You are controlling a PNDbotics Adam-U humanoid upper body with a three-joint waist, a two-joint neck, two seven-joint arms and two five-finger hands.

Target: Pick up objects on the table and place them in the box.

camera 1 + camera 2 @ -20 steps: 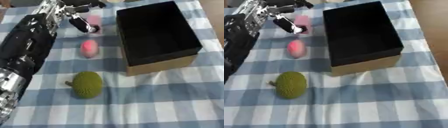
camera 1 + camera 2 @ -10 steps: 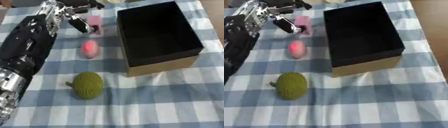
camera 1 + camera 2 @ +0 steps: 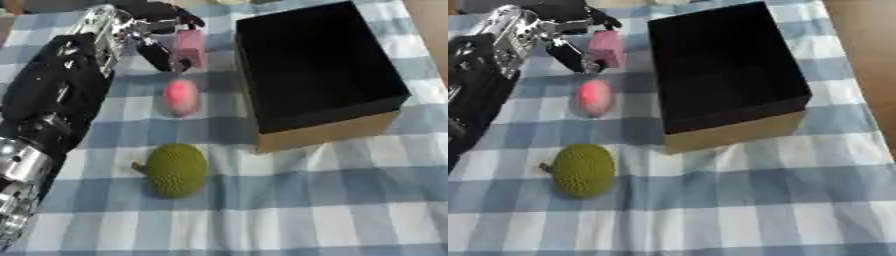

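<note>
My left hand [image 3: 140, 31] reaches in from the left to the far side of the table. Its dark fingers curl over a pink block [image 3: 189, 47] and the thumb lies against the block's near left side. A pink egg-shaped thing [image 3: 180, 97] lies on the cloth just below the hand. Nearer to me sits a green spiky fruit [image 3: 176, 170] with a short stalk. The open box [image 3: 325, 133], black inside with tan cardboard walls, stands to the right of these and holds nothing that I can see. My right hand shows in no view.
A blue and white checked cloth [image 3: 332, 200] covers the table. My black and silver left arm [image 3: 48, 115] runs along the left side. Bare wood tabletop [image 3: 868, 45] shows past the cloth's right edge.
The pink block has stayed in place with my left hand beside it. The pink egg shape, green fruit and box have stayed put.
</note>
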